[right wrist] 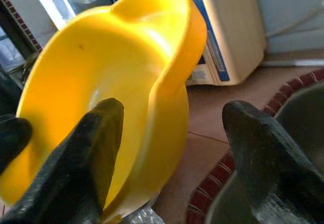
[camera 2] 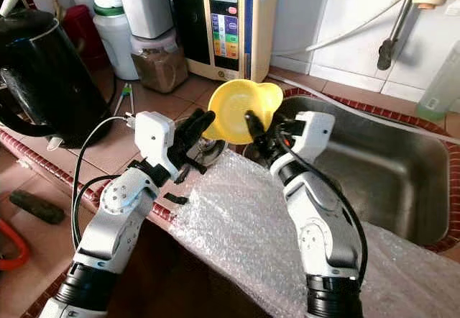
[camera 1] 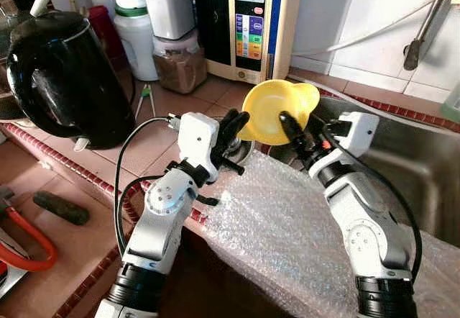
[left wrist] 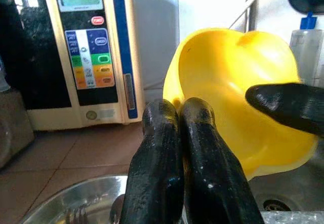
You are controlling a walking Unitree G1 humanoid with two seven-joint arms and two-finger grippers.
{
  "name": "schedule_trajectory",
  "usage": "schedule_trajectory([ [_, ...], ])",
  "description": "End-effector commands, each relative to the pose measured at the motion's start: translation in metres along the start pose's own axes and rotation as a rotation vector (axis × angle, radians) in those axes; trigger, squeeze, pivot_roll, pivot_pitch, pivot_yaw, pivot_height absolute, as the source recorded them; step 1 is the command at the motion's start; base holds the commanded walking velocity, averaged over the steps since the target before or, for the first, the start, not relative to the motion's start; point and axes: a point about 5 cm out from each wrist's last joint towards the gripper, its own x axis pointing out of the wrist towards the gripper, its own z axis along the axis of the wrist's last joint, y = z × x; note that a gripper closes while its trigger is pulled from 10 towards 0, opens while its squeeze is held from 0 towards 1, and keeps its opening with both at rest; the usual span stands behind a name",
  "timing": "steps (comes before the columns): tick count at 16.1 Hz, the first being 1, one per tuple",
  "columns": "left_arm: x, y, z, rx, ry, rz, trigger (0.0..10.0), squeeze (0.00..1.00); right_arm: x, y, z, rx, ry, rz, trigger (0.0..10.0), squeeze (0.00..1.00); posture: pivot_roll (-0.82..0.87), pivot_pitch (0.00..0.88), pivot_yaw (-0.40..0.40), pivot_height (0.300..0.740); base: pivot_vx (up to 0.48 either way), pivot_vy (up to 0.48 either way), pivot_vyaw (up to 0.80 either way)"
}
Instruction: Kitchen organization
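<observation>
A yellow plastic bowl [camera 1: 277,109] is held tilted in the air above the counter's edge, beside the sink [camera 1: 420,160]. My left gripper [camera 1: 233,125] is at the bowl's left rim with its two black fingers [left wrist: 162,148] pressed together; they appear to pinch the rim. My right gripper [camera 1: 302,131] stands open across the bowl's right wall. One of its fingers [right wrist: 96,148] lies inside the bowl [right wrist: 101,67], and the other [right wrist: 258,143] stays apart from the outside. A small metal bowl [left wrist: 76,198] sits just below.
Bubble wrap [camera 1: 287,217] drapes over the counter's front edge. A black kettle [camera 1: 61,73] stands at the left, with a jar of brown powder [camera 1: 180,62] and a water appliance [camera 1: 251,23] at the back. Small tongs [camera 1: 146,98] and a red-handled tool [camera 1: 25,239] lie on the tiles.
</observation>
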Motion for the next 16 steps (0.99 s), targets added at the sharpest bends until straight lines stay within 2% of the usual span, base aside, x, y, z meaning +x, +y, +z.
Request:
schedule_trajectory([
  [1, -0.001, 0.002, 0.005, 0.019, -0.029, 0.014, 0.0, 0.0, 0.002, -0.003, 0.005, 0.001, 0.003, -0.02, 0.0, 0.0, -0.08, 0.0, 0.079, 0.74, 0.0, 0.0, 0.0],
  [10, 0.001, -0.004, 0.003, 0.02, -0.045, 0.012, 0.0, 0.0, 0.001, -0.015, 0.006, 0.053, 0.025, -0.096, 0.0, 0.0, -0.08, 0.0, 0.064, 0.74, 0.0, 0.0, 0.0],
  [14, 0.0, -0.011, 0.003, 0.031, -0.053, -0.019, 0.0, 0.0, 0.001, -0.017, 0.005, 0.085, 0.034, -0.114, 0.0, 0.0, -0.08, 0.0, 0.054, 0.74, 0.0, 0.0, 0.0],
  [16, 0.002, -0.014, 0.007, 0.066, -0.071, -0.057, 0.0, 0.0, 0.002, -0.019, 0.007, 0.126, 0.033, -0.121, 0.0, 0.0, -0.07, 0.0, 0.054, 0.74, 0.0, 0.0, 0.0],
])
